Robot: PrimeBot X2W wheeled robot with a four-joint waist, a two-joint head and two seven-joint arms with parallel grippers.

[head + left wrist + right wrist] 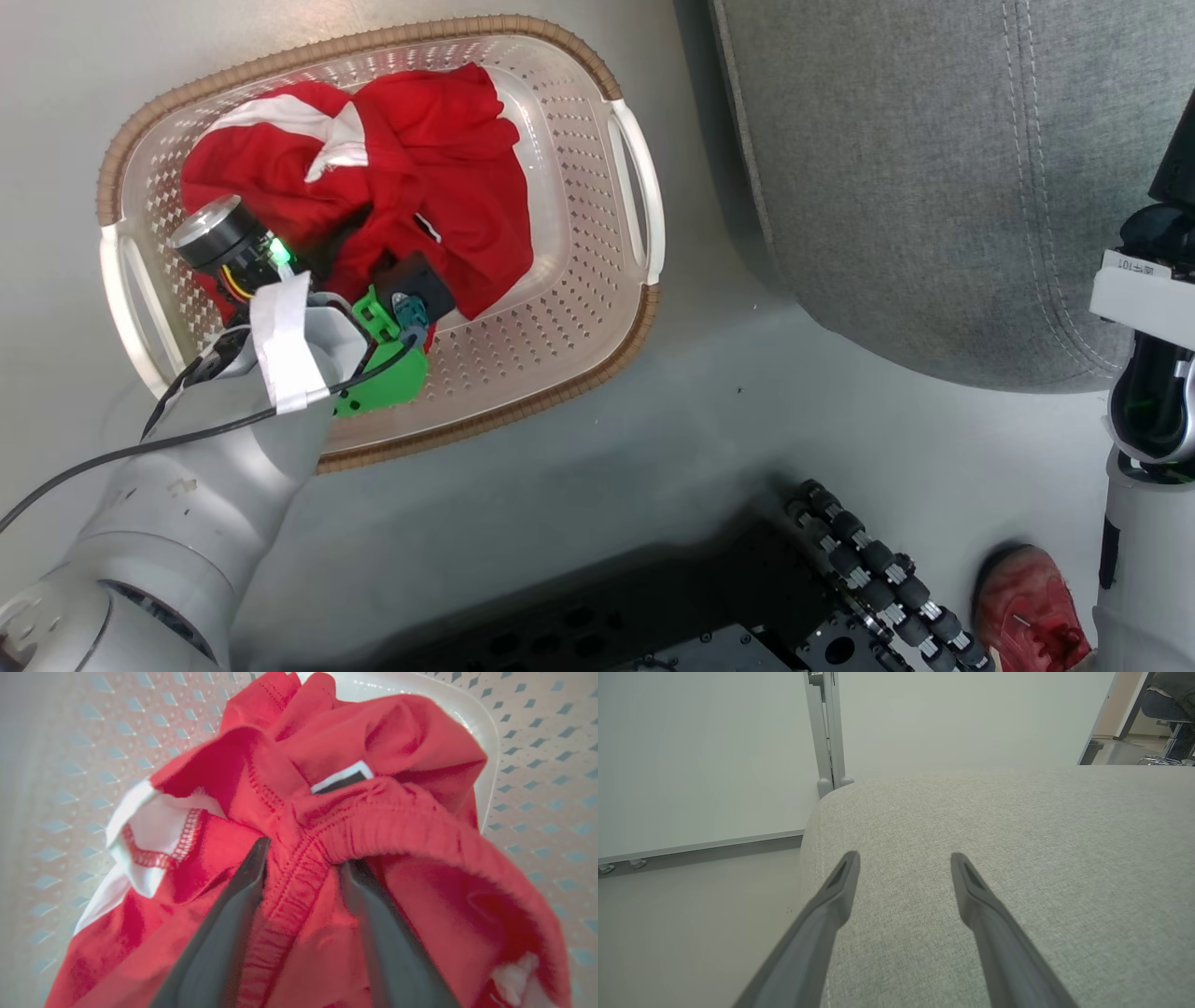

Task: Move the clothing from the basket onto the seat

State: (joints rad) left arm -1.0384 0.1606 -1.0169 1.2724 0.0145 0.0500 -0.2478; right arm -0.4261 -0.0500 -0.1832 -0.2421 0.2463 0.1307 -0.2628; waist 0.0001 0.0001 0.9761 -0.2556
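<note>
The clothing [439, 177] is a red heap with white trim lying in the cream basket [579, 308] on the floor. My left arm reaches down into the basket, and the heap hides its fingertips in the head view. In the left wrist view my left gripper [304, 855] is open, its two fingers pushed into the red cloth on either side of a stitched fold under an elastic waistband [387, 830]. A black, white-edged patch [343, 778] peeks out behind. My right gripper [904, 856] hovers open and empty over the light-grey seat [1017, 858], whose cushion [934, 177] lies right of the basket.
A strip of pale floor [709, 280] separates basket and seat. My dark base with a black cable chain [878, 579] fills the bottom centre. A red shoe [1027, 607] stands at the lower right beside my right forearm [1153, 373]. A wall and panel post [826, 732] rise behind the seat.
</note>
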